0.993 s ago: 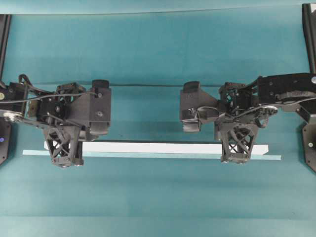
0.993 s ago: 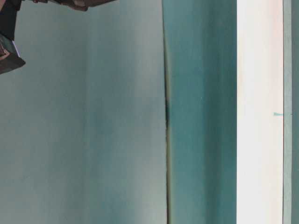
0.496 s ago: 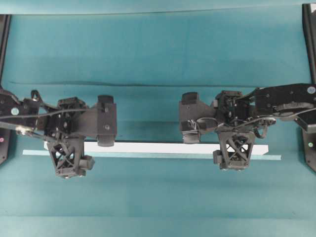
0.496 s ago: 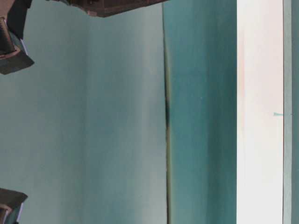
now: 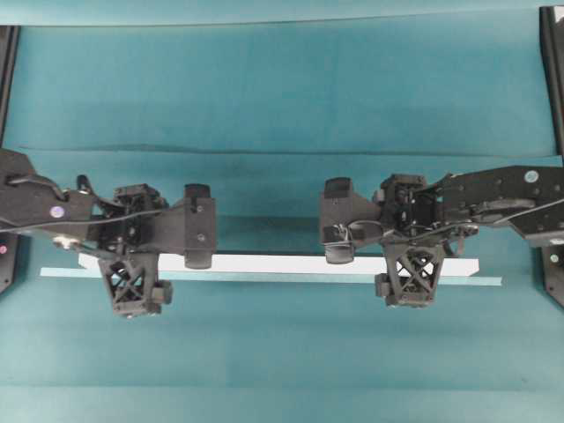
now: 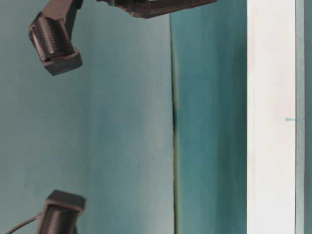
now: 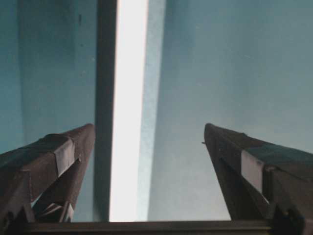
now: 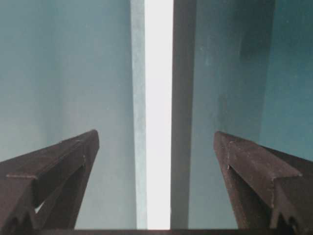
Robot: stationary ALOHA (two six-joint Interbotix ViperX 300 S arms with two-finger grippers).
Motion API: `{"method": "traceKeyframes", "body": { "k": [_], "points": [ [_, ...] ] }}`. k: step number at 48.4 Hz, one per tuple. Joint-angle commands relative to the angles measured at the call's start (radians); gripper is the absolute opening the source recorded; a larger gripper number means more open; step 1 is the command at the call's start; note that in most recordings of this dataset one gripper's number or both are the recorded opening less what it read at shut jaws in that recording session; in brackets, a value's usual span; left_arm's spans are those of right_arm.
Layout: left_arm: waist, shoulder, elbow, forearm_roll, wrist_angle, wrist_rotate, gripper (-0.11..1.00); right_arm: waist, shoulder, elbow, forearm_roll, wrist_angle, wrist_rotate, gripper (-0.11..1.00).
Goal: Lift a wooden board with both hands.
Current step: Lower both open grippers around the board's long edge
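The wooden board (image 5: 264,263) is a long white plank lying flat across the teal table, untouched. My left gripper (image 5: 132,263) hangs over its left end and my right gripper (image 5: 411,260) over its right end, each pointing down. Both are open wide and straddle the board. In the left wrist view the board (image 7: 129,98) runs away between the spread fingers of the left gripper (image 7: 149,129), nearer the left one. The right wrist view shows the board (image 8: 159,98) centred in the right gripper (image 8: 156,134). Two ribbed fingertips (image 6: 53,41) hang far apart, well short of the board (image 6: 270,117).
A thin pale teal strip (image 5: 264,278) lies along the board's near edge and reaches past both its ends. A fold in the teal cloth (image 5: 264,150) runs across the table behind the arms. Black frame posts (image 5: 551,62) stand at the far corners.
Both grippers have opened from nearly shut to wide. Both have come down toward the board, and their fingertips have entered the table-level view.
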Motion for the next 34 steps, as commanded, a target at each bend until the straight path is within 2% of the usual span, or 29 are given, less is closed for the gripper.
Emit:
{"method": "traceKeyframes", "body": {
  "k": [1,10,34],
  "points": [
    [0.009,0.012,-0.008,0.005,-0.018,0.018,0.99,0.003,0.021,0.002,-0.002,-0.018,0.011,0.95],
    [0.017,0.040,-0.009,0.005,-0.038,0.055,0.99,0.002,0.049,0.003,-0.002,-0.040,0.009,0.95],
    [0.026,0.120,0.015,0.005,-0.137,0.063,0.99,0.000,0.104,0.031,-0.002,-0.123,0.008,0.95]
  ]
}}
